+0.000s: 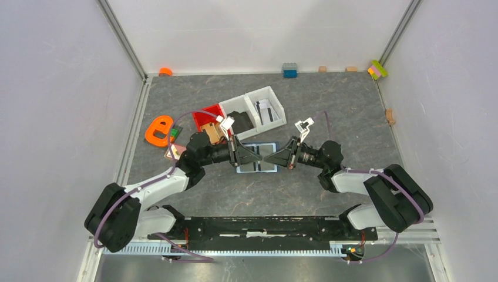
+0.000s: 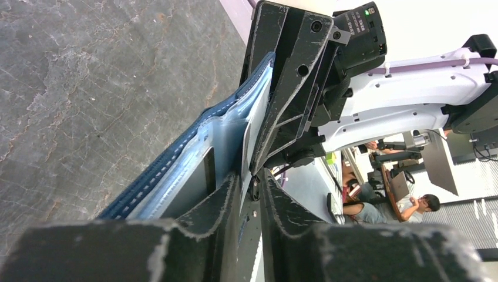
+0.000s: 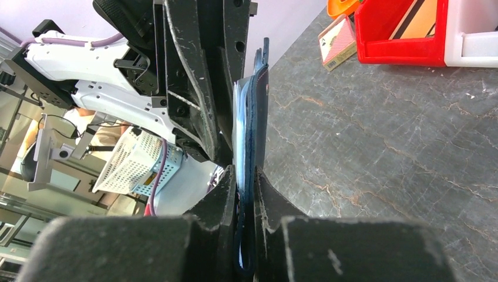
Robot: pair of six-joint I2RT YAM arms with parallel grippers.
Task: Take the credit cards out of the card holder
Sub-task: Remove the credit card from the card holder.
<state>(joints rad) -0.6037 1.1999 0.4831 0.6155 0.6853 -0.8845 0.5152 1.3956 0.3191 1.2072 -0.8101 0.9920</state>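
1. The left arm reaches from the lower left toward frame centre, with its wrist rolled so that one finger lies over the other. The left gripper [image 2: 252,183] is nearly closed on a thin inner layer of the card holder [image 1: 265,148]. Whether a card is caught with it cannot be told.
2. The holder sits at frame centre, spread open with its light inside upward, and spans both grippers well above the table [image 1: 329,106]. A dark credit card [image 2: 202,176] sits in its clear pocket [image 2: 226,141], so no card is judged out yet.
3. The right arm mirrors the left from the lower right, and the two sets of fingertips almost meet. The right gripper [image 3: 245,176] is pinched tight on the navy cover. This grip is judged an anchor, holding the holder steady against the left arm's pull.
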